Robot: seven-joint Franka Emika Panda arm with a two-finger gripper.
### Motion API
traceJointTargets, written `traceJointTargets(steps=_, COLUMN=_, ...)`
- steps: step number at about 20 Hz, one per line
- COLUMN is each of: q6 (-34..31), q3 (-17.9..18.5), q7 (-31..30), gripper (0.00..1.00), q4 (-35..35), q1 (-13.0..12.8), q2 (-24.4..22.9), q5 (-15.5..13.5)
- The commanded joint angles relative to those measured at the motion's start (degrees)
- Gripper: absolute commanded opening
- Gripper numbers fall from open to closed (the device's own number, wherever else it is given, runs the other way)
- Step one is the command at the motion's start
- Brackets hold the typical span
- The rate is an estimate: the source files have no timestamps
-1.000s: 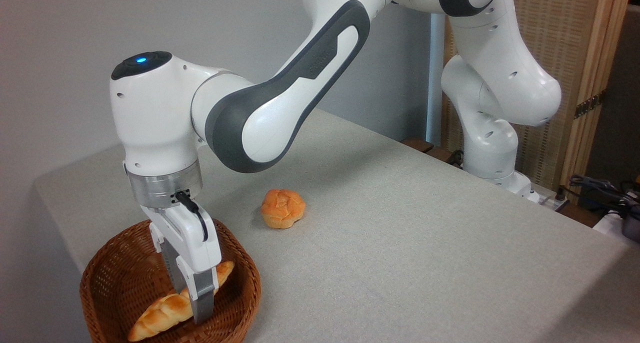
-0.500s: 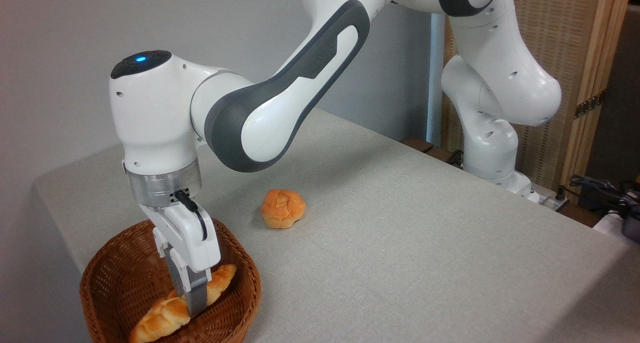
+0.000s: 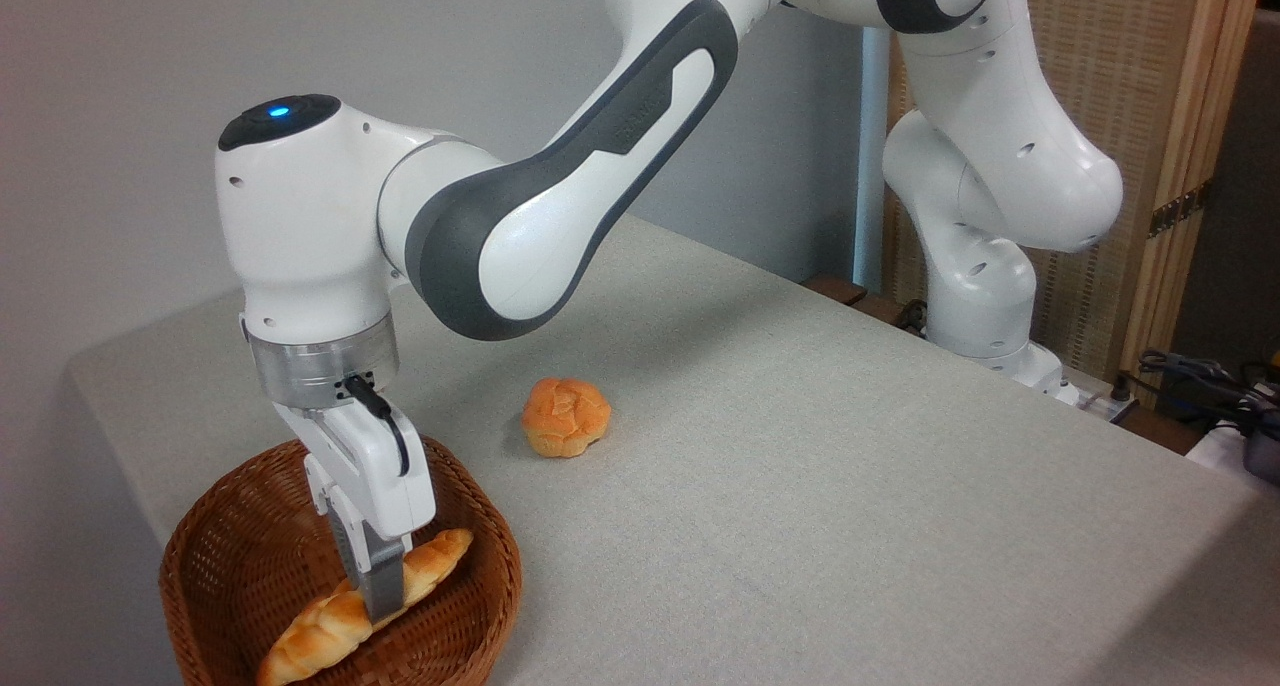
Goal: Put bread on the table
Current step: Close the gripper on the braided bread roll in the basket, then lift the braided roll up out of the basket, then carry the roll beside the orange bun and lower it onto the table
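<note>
A brown woven basket (image 3: 250,566) sits at the front left corner of the table (image 3: 800,486). The table has a light grey cloth on it. Inside the basket is the bread (image 3: 330,621), a long twisted loaf that is golden and orange. It lies at a slant. Its lower left end is down near the front of the basket, and its upper right end points up toward the basket's right rim. Nothing else can be seen in the basket.

The white robot arm (image 3: 560,196) bends down from the back right and reaches into the basket. Its gripper (image 3: 380,596) points straight down over the middle of the bread. The jaws are pulled in close, and the bread is pinched between them. The near finger (image 3: 382,588) covers the middle of the loaf, so the far finger is hidden. It is hard to tell if the bread touches the bottom of the basket or hangs just above it.

A small round orange bun (image 3: 566,417) sits by itself on the grey cloth. It is outside the basket, up and to the right of it.
</note>
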Motion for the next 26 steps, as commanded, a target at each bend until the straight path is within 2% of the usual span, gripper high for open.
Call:
traceJointTargets(steps=1, q6=-0.63, q3=-0.55, q7=-0.42, gripper=0.02, q4=2.41, q1=0.47, q2=0.72, q5=-0.84)
traceJointTargets(steps=4, q6=-4.22, q3=-0.47, q7=-0.42, gripper=0.0, q4=5.48, q1=0.47, q2=0.72, q5=-1.89)
traceJointTargets(steps=7, q6=-13.35, q3=-0.12, q7=-0.42, gripper=0.0, q4=10.23, q1=0.56, q2=0.72, q5=-4.88)
traceJointTargets(steps=8, q6=-15.47, q3=-0.11, q7=-0.42, gripper=0.0, q4=10.85, q1=1.69, q2=0.29, q5=-5.49)
traceJointTargets(steps=12, q6=-17.24, q3=0.15, q7=-0.33, gripper=0.0, q4=10.59, q1=3.72, q2=-4.1, q5=-8.48)
traceJointTargets(steps=15, q6=-19.25, q3=0.41, q7=-0.16, gripper=0.0, q4=9.37, q1=5.13, q2=-7.88, q5=-8.57)
traceJointTargets(steps=18, q6=-24.44, q3=1.2, q7=0.55, gripper=0.0, q4=4.02, q1=5.65, q2=-14.11, q5=-8.49)
traceJointTargets(steps=20, q6=-24.72, q3=1.82, q7=1.6, gripper=0.02, q4=-3.96, q1=5.57, q2=-20.08, q5=-8.49)
traceJointTargets(steps=21, q6=-24.72, q3=1.91, q7=2.56, gripper=0.06, q4=-7.48, q1=5.57, q2=-22.37, q5=-8.49)
traceJointTargets(steps=26, q6=-24.89, q3=1.99, q7=5.64, gripper=0.11, q4=-19.36, q1=4.95, q2=-29.33, q5=-8.14)
